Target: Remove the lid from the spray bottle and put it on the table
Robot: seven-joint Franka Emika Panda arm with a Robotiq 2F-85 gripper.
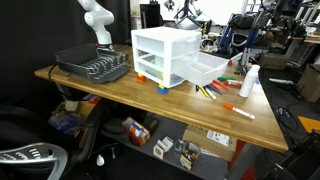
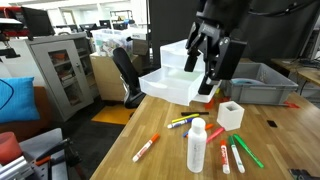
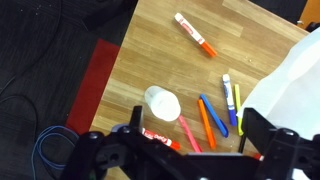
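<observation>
The slim white spray bottle (image 2: 197,150) stands upright on the brown wooden table (image 2: 150,125) among loose markers, with its small white lid (image 2: 198,125) on top. In an exterior view the spray bottle (image 1: 248,82) is near the table's right end. From above, in the wrist view, the bottle (image 3: 162,102) shows as a white round shape. My gripper (image 2: 205,75) hangs open well above the table, higher than the bottle and back from it, with nothing between its fingers. In the wrist view the gripper (image 3: 190,140) frames the markers, and the bottle lies in the gap, close to the left fingertip.
A white drawer unit (image 1: 165,55) stands mid-table with a dark dish rack (image 1: 92,65) to its left. A small white cube (image 2: 231,114) sits just behind the bottle. Several coloured markers (image 3: 205,120) lie around it, with an orange marker (image 3: 195,35) farther off. A grey bin (image 2: 255,85) is behind.
</observation>
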